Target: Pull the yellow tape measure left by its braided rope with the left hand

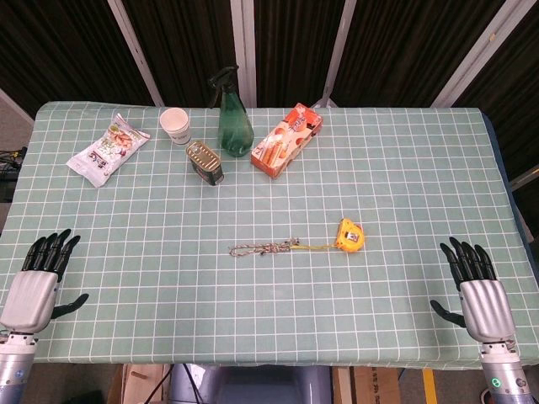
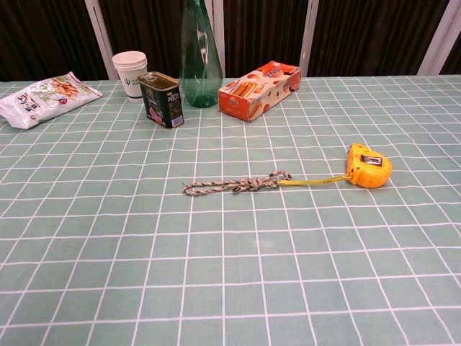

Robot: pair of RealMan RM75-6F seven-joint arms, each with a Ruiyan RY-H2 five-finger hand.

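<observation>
The yellow tape measure [image 1: 351, 236] [image 2: 368, 166] lies on the green checked tablecloth, right of centre. A thin yellow cord joins it to a braided rope [image 1: 262, 248] [image 2: 235, 185] stretched out flat to its left. My left hand [image 1: 38, 280] rests at the table's near left corner, fingers spread, holding nothing, far left of the rope's free end. My right hand [image 1: 477, 286] lies at the near right corner, fingers apart and empty. Neither hand shows in the chest view.
Along the far side stand a snack bag [image 1: 108, 149], a white paper cup [image 1: 175, 125], a small tin can [image 1: 205, 162], a green spray bottle [image 1: 235, 118] and an orange snack box [image 1: 286, 140].
</observation>
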